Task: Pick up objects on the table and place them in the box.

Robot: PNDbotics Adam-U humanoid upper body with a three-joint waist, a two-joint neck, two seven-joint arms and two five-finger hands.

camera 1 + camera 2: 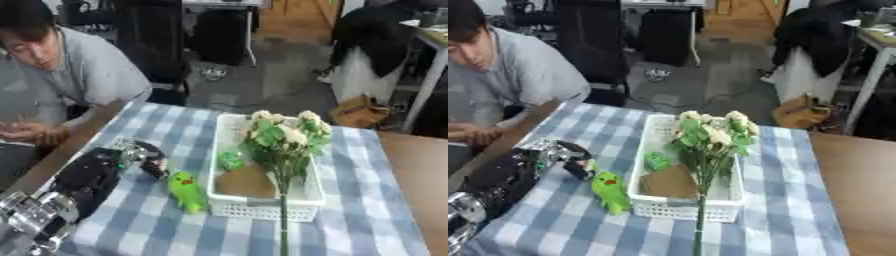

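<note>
Blue-and-white checked tablecloth (pixel 367 210), grey room floor (pixel 271 80) beyond; black left hand (pixel 144 157), empty, beside green plastic toy (pixel 186 191) and white slatted plastic box (pixel 262 207).

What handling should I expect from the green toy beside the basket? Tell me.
The green toy looks soft and rounded, so probably light and squashy. Lying against the white basket, it may slide on the checked cloth if pushed by the left hand.

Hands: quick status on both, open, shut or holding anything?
Left hand: by the green toy; fingers cannot be told, toy lies on the cloth.
Right hand: not in view.
</note>
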